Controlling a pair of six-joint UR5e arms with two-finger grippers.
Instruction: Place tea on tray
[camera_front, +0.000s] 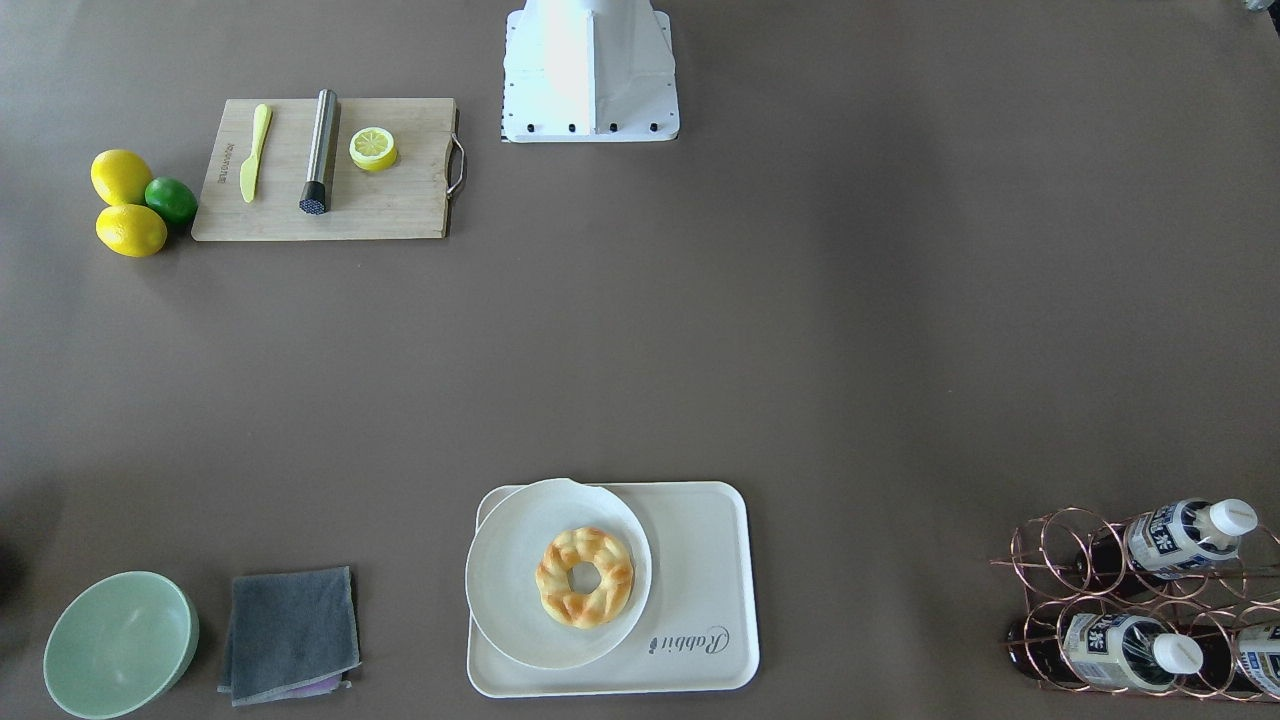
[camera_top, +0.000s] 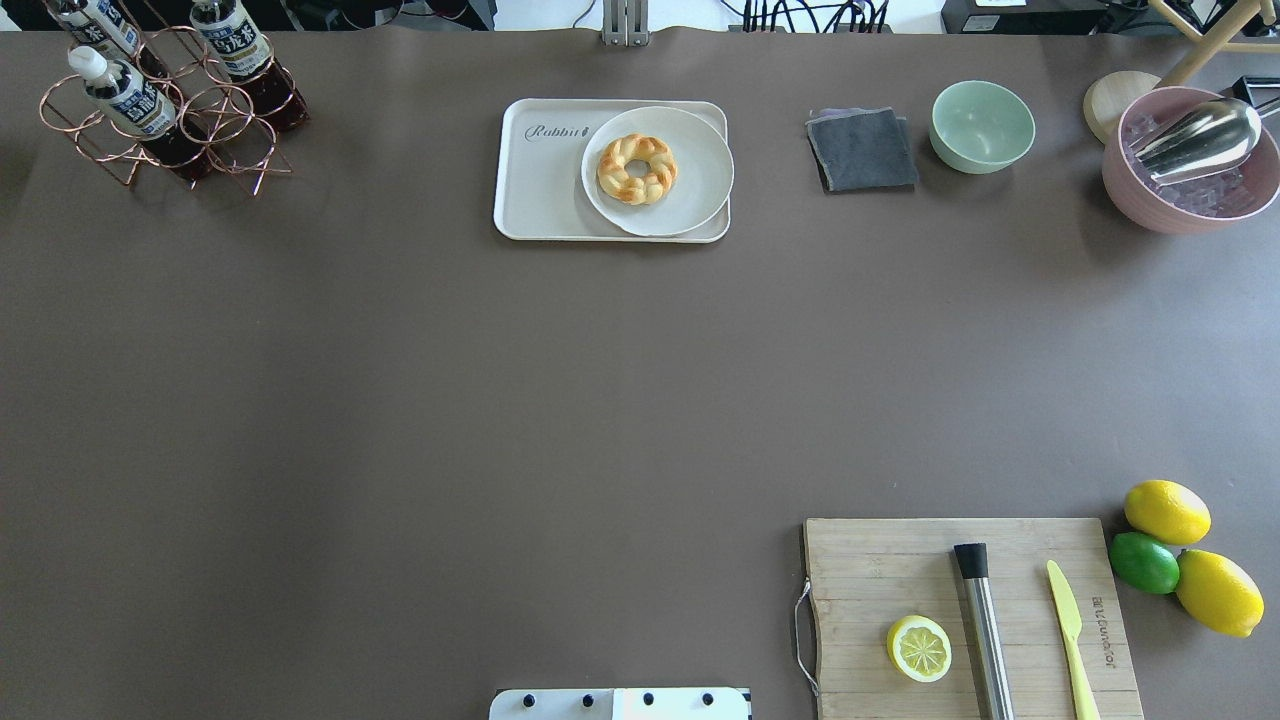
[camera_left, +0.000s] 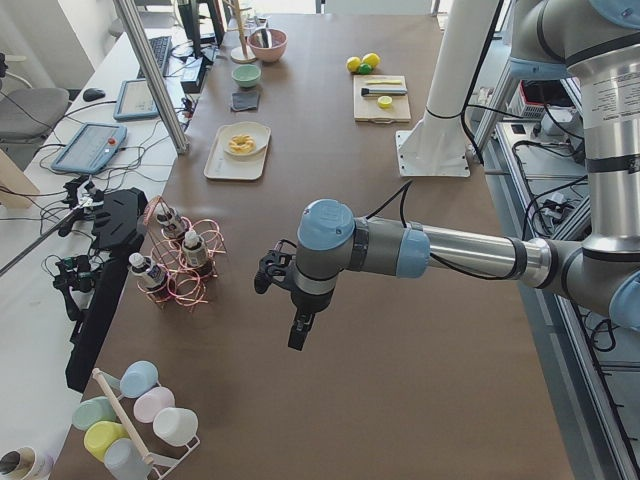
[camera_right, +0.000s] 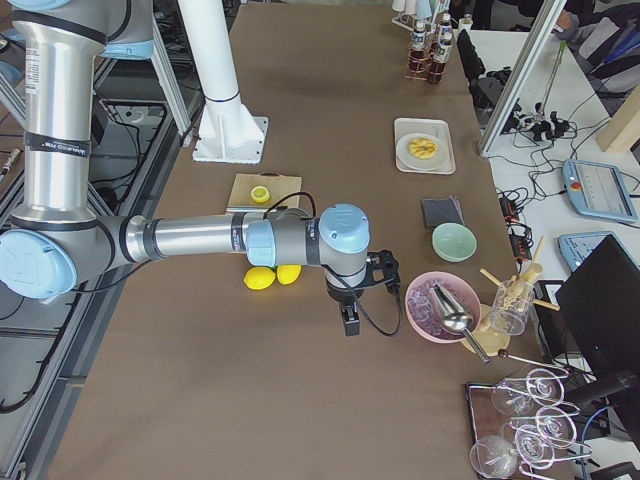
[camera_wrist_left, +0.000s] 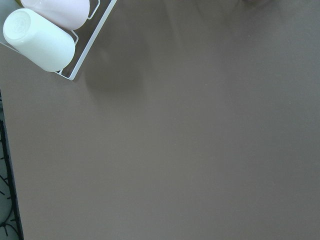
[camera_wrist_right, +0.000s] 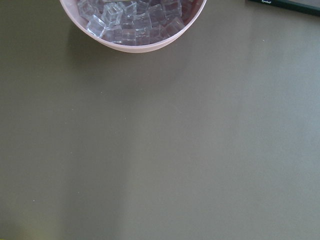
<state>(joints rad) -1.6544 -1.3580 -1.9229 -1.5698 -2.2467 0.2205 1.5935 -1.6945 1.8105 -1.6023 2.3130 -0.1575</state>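
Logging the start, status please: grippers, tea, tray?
Left gripper and right gripper over the table, state unreadable. Three tea bottles in the wire rack, none on tray. Plate with pastry fills half the tray.

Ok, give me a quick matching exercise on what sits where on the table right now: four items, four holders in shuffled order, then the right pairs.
Items
1. twisted pastry ring
2. lemon half
3. ice cubes
4. tea bottles

Holders
A. copper wire rack
B. pink bowl
C. round white plate
D. wooden cutting board

Pairs: 1-C, 2-D, 3-B, 4-A
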